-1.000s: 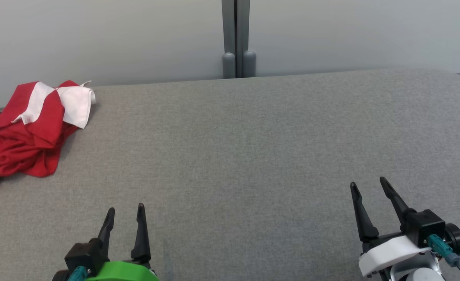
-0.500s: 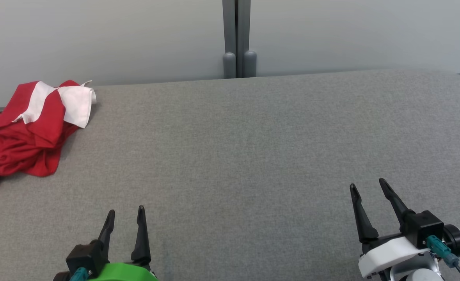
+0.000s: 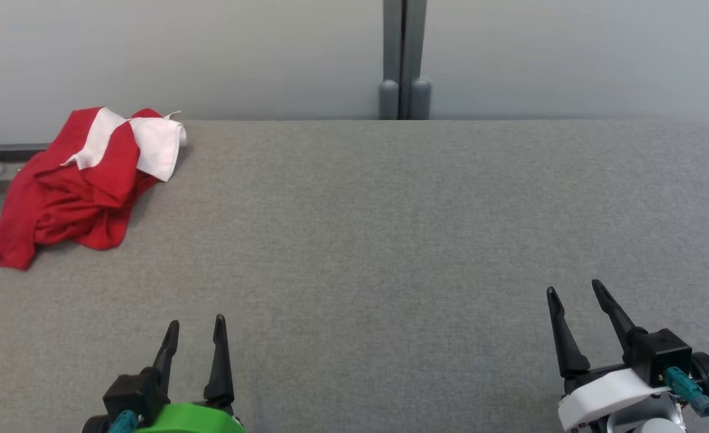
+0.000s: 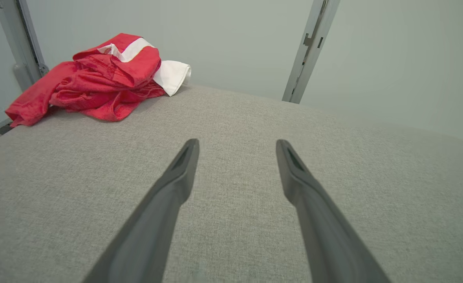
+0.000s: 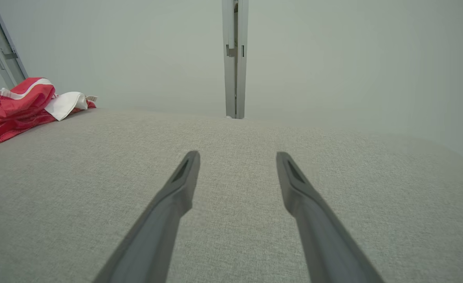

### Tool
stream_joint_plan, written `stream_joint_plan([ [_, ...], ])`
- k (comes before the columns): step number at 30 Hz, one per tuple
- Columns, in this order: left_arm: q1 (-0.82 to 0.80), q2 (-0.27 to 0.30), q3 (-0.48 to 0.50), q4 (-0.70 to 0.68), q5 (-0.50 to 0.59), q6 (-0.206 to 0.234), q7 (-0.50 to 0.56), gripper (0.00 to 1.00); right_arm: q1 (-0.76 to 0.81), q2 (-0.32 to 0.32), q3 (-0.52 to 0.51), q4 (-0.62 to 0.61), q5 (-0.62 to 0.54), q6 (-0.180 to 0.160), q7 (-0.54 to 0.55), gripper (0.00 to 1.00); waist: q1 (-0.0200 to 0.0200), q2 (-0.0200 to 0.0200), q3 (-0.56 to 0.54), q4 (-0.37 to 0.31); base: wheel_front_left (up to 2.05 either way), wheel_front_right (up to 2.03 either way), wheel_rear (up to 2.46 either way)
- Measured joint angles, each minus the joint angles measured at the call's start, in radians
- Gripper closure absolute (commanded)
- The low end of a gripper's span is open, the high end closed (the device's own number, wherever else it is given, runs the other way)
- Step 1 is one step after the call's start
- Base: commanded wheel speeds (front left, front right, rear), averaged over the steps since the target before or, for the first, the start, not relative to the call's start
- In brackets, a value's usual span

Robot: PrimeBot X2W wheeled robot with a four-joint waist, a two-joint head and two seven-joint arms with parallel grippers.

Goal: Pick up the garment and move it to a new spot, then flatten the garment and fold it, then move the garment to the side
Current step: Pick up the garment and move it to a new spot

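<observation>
Red cloth with a white band and a white patch makes up the garment (image 3: 71, 192), which is heaped in a soft, crumpled pile at the far left corner of the table (image 3: 360, 240). One red end seems to be draped a little over the left edge. The cloth is bunched and folded on itself, so no clear shape can be made out. The first step, the picking up, is judged not to have been started.

The table is covered in grey, rough-looking woven cloth. It is flat and wide, with lots of bare room where the garment could be spread out.

The left end effector (image 3: 196, 322) is held low by the near edge, on the left side. Its two thin dark fingers are spread wide and nothing is held between them. The right end effector (image 3: 574, 287) is held the same way by the near right corner, spread wide and holding nothing. Both are well apart from the garment, probably so that the pile can be seen first.

A plain pale wall (image 3: 240, 54) and a grey post (image 3: 403, 60) are seen behind the far edge.
</observation>
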Motion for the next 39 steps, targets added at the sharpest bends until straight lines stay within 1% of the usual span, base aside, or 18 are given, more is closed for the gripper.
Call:
stream_joint_plan([
  [5, -0.001, 0.0, 0.015, -0.005, 0.005, 0.001, 0.0, 0.0, -0.001, 0.0, 0.008, -0.002, 0.004, 0.0, 0.0, 0.0, 0.0, 0.0, 0.0, 0.073, 0.0, 0.0, 0.0],
  [14, 0.003, 0.0, 0.051, -0.029, 0.006, 0.001, 0.0, 0.0, -0.003, 0.0, 0.025, -0.001, 0.012, 0.0, 0.0, 0.0, 0.0, 0.0, 0.002, 0.225, 0.0, 0.0, 0.0],
  [18, 0.013, 0.001, 0.06, -0.035, -0.003, 0.001, 0.0, 0.0, -0.006, 0.001, 0.03, 0.0, 0.013, 0.0, 0.0, 0.0, 0.0, 0.0, 0.004, 0.279, 0.0, 0.0, 0.0],
  [21, 0.014, 0.001, 0.063, -0.039, -0.004, 0.001, 0.0, 0.0, -0.008, 0.001, 0.034, 0.0, 0.013, 0.0, 0.0, 0.0, 0.0, 0.0, 0.006, 0.306, 0.0, 0.0, 0.0],
  [25, 0.014, 0.001, 0.067, -0.049, -0.006, 0.002, 0.0, 0.0, -0.013, 0.001, 0.042, 0.0, 0.013, 0.0, 0.0, 0.0, 0.0, 0.0, 0.012, 0.318, 0.0, 0.0, 0.0],
  [32, 0.017, 0.0, 0.08, -0.068, -0.012, 0.011, 0.0, 0.0, -0.019, 0.001, 0.046, -0.004, 0.005, 0.0, 0.0, 0.0, 0.0, 0.0, 0.028, 0.296, 0.0, 0.0, 0.0],
  [36, 0.006, 0.0, 0.122, -0.112, -0.016, 0.032, 0.0, 0.0, -0.033, 0.001, 0.033, -0.014, -0.007, 0.0, 0.0, 0.0, 0.0, 0.0, 0.051, 0.279, 0.0, 0.0, 0.0],
  [39, -0.042, 0.0, 0.185, -0.166, -0.045, 0.046, 0.0, 0.0, -0.059, 0.001, 0.029, -0.026, -0.029, 0.0, 0.0, 0.0, 0.0, 0.0, 0.078, 0.266, 0.0, 0.0, 0.0],
])
